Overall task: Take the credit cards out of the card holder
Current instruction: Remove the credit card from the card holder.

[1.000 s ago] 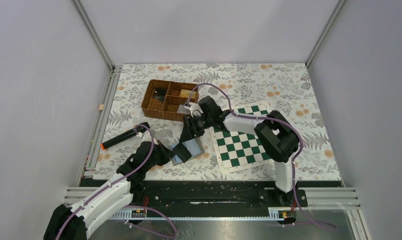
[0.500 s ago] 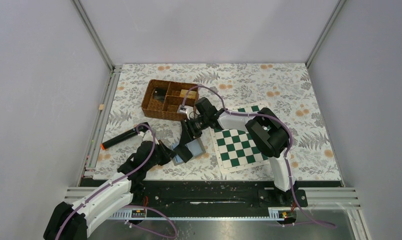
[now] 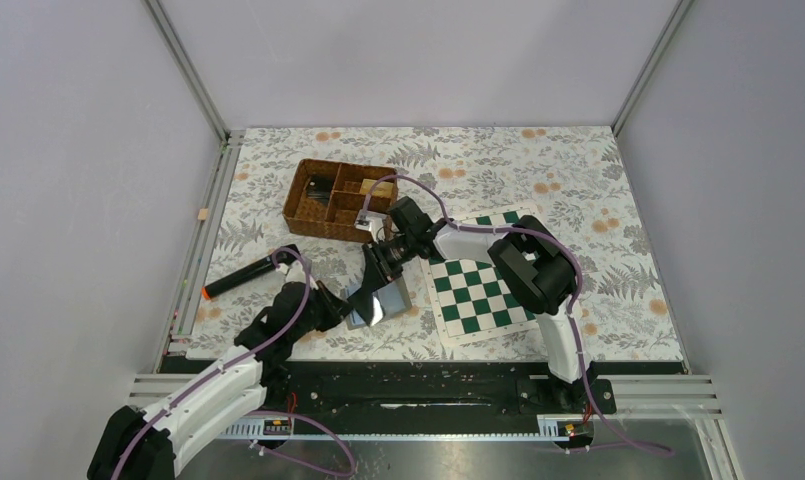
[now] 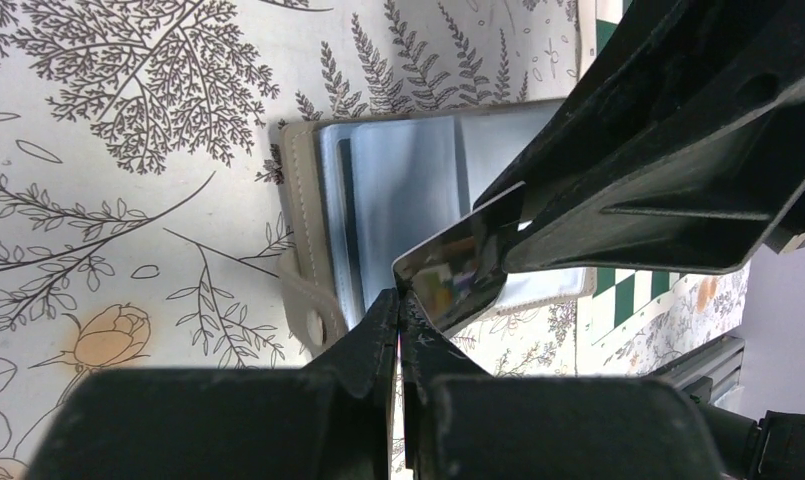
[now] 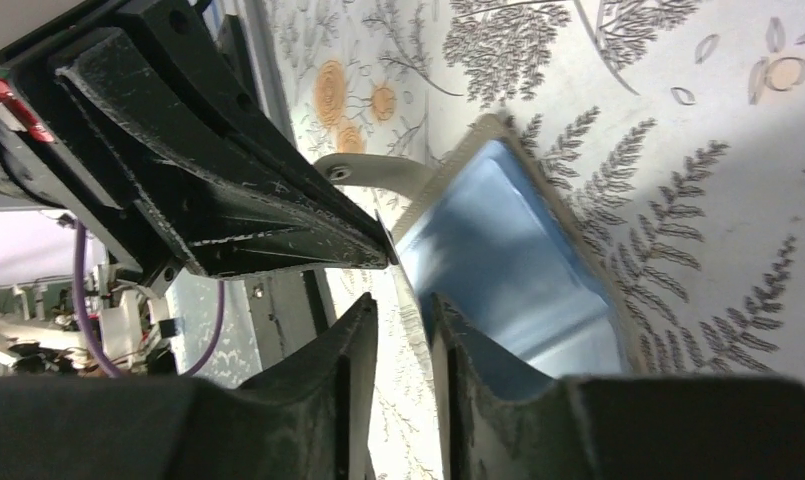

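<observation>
Well, the left gripper (image 4: 398, 300) is pinched fully together, its tips touching 1 corner of a shiny card (image 4: 458, 268); whether they clamp it I cannot tell. The right gripper (image 5: 403, 308) straddles that card's other end, its 2 fingers a narrow gap apart. The card tilts up over the holder (image 4: 398, 190), which lies open, blue side up, just left of the chessboard (image 3: 478, 285). The basket (image 3: 333, 200) sits left of and beyond the chessboard's far corner.
</observation>
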Robot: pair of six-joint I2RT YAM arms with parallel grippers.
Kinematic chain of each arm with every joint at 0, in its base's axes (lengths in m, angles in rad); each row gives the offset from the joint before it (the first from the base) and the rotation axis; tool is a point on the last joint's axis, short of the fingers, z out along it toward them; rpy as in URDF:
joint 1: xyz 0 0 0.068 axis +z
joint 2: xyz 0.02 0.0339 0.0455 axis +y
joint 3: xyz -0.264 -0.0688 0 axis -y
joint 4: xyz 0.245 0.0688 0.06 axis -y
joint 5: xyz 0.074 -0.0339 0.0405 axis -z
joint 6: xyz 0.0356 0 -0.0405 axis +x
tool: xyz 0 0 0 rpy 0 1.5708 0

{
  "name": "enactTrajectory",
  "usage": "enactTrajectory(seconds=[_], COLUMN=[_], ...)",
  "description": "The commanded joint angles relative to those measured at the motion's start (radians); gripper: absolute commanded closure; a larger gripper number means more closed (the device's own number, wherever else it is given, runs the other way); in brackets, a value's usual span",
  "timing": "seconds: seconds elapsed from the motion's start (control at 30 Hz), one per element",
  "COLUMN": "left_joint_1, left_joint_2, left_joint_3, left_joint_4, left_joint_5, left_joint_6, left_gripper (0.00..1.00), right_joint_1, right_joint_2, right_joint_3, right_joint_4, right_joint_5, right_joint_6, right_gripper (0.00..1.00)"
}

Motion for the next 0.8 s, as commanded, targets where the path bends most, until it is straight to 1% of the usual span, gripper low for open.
enactTrajectory(seconds=[0.0,0.1,0.2,0.23,0.33,0.37,0.4,0.5,0.6,0.67,0.77], left_joint_1=[0.004,0.005,0.005,0.005,0.004,0.004,0.004,0.005,0.008,0.009,0.011], left_joint_2=[-0.033,-0.042,-0.048,-0.049,-0.059,-0.067,-0.076,-0.096,-0.11,-0.113,-0.111], left_joint_3=[0.039,0.059,0.084,0.095,0.122,0.133,0.143,0.192,0.253,0.298,0.369], left_joint_4=[0.03,-0.001,-0.058,-0.078,-0.124,-0.144,-0.168,-0.244,-0.334,-0.37,-0.401], left_joint_5=[0.001,-0.004,-0.018,-0.018,-0.019,-0.04,-0.053,-0.074,-0.068,-0.044,0.009], left_joint_6=[0.0,-0.001,-0.008,-0.008,-0.005,-0.009,-0.013,-0.026,-0.053,-0.071,-0.078], left_gripper=[1.0,1.0,0.99,0.97,0.84,0.79,0.73,0.63,0.56,0.54,0.52], right_joint_1=[0.017,0.017,0.017,0.017,0.015,0.016,0.015,0.015,0.015,0.019,0.029], right_joint_2=[-0.042,-0.06,-0.077,-0.086,-0.118,-0.13,-0.14,-0.193,-0.281,-0.345,-0.45], right_joint_3=[-0.01,-0.027,-0.045,-0.059,-0.105,-0.119,-0.131,-0.181,-0.269,-0.325,-0.448], right_joint_4=[0.053,0.056,0.092,0.123,0.255,0.288,0.311,0.381,0.476,0.511,0.655], right_joint_5=[-0.101,-0.091,-0.086,-0.086,-0.089,-0.089,-0.086,-0.051,0.007,0.066,0.149], right_joint_6=[-0.012,-0.021,0.009,0.03,0.115,0.136,0.148,0.156,0.115,0.031,-0.118], right_gripper=[0.75,0.91,0.99,1.0,1.0,1.0,1.0,1.0,1.0,1.0,1.0])
